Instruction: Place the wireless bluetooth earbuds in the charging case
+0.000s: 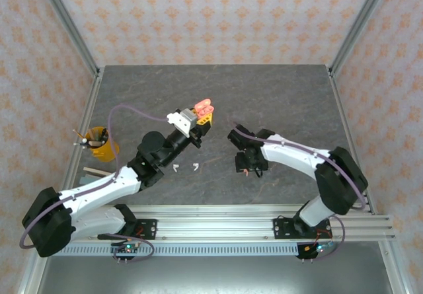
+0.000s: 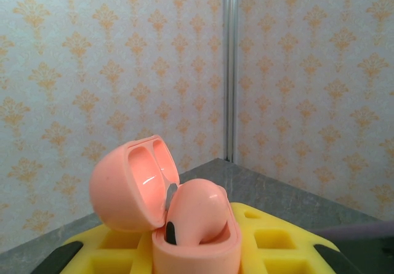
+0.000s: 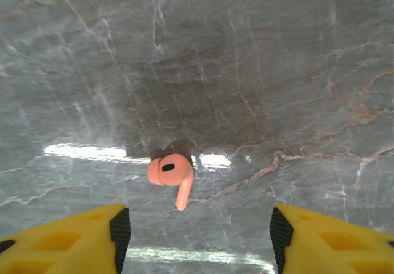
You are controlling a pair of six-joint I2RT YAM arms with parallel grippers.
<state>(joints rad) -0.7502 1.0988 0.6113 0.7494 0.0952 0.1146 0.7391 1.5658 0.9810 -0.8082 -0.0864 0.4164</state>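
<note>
While the left gripper (image 1: 202, 115) hangs high over the table (image 1: 284, 96), its yellow fingers (image 2: 280, 246) are squeezed tight on the charging case (image 2: 197, 252), one on each side. The case is pink, and its lid (image 2: 132, 185) is flipped open and leans to the left. One pink earbud (image 2: 198, 209) sits inside the case with its round head poking up out of the top. From above, the charging case (image 1: 205, 108) shows at the tip of the left arm, near the middle of the table. The right gripper (image 3: 200, 228) points down at the table with its two yellow fingers (image 3: 74, 237) wide apart, and they hold nothing. A loose pink earbud (image 3: 170, 172) lies flat on the gray stone just ahead of the gap between those fingers. It touches neither one, and its stem points back toward the gripper. One white earbud (image 1: 176, 168) and a second white earbud (image 1: 196, 167) lie side by side on the table between the two arms, closer to the left arm. An orange cup (image 1: 100, 143) stands by the left edge of the table, well apart from the earbuds.
</note>
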